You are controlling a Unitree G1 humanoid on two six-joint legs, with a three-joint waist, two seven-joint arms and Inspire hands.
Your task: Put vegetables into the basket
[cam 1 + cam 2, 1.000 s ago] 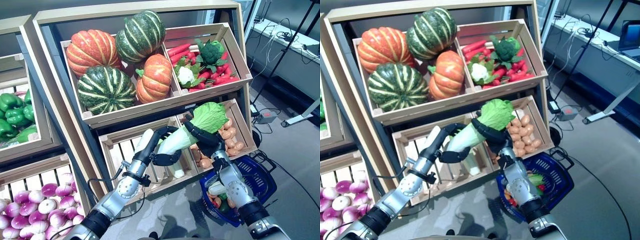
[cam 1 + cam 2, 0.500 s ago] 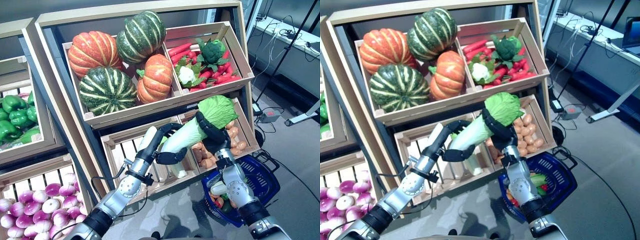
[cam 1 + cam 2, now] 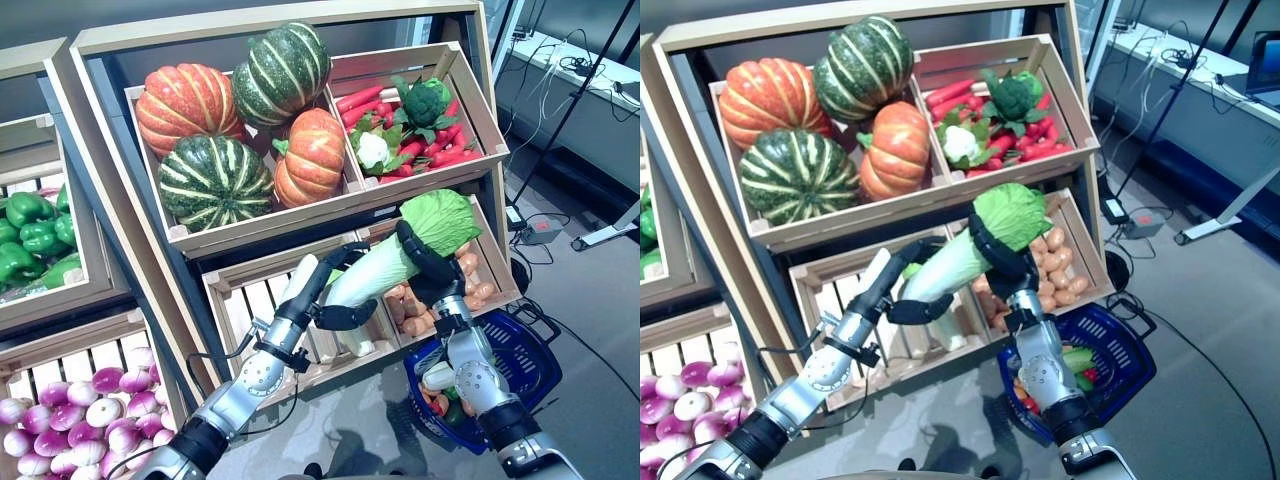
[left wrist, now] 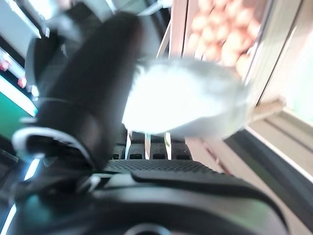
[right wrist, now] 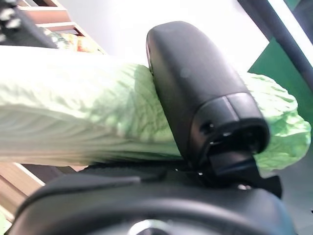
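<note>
A long napa cabbage (image 3: 432, 222) with a white stem and green leafy top is held slantwise in front of the stand's lower crates. My right hand (image 3: 425, 262) is curled round it just below the leafy top; its thumb (image 5: 195, 88) lies across the leaves (image 5: 73, 112). My left hand (image 3: 335, 315) is curled round the white stem end (image 4: 186, 105), with the thumb (image 4: 93, 83) beside it. The blue basket (image 3: 535, 335) stands on the floor below and to the right of the cabbage, with a few vegetables in it.
The wooden stand (image 3: 330, 215) with slanted crates rises right behind both hands. A crate of small brown potatoes (image 3: 470, 275) is just behind the right hand. A desk (image 3: 580, 75) and a cable box (image 3: 530, 232) stand on the floor at the far right.
The cabbage has risen and moved right with both hands on it, its leafy top now before the potato crate. My right hand has closed in the last half second, and my left hand is moving and opening.
</note>
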